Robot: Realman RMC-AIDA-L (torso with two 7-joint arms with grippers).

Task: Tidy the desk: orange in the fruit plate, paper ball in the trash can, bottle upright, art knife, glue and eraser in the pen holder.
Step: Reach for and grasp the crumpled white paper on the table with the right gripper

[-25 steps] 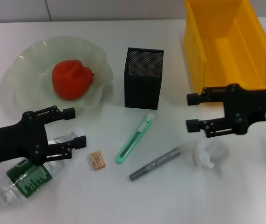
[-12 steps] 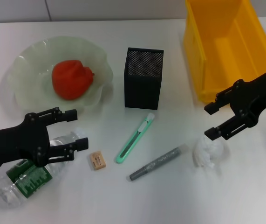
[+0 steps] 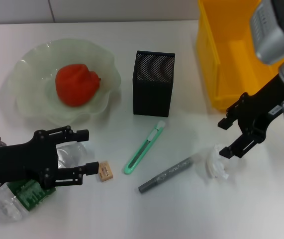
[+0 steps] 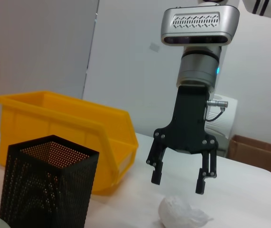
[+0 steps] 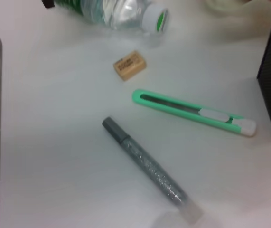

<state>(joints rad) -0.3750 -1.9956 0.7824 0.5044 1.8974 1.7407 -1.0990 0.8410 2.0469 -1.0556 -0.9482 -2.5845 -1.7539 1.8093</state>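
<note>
One paper ball (image 3: pixel 215 165) just beside right tool (image 3: pixel 230 138).

A smooth white tabletop (image 3: pixel 132 214) forms the work surface. Behind it stands a plain pale grey wall (image 4: pixel 116 61), with a brown cardboard box (image 4: pixel 258 154) beyond the table edge.

Black mesh pen holder (image 3: pixel 153 83), glossy yellow plastic bin (image 3: pixel 241 50), crumpled paper ball (image 3: pixel 215 163), clear plastic bottle (image 5: pixel 121 12).
</note>
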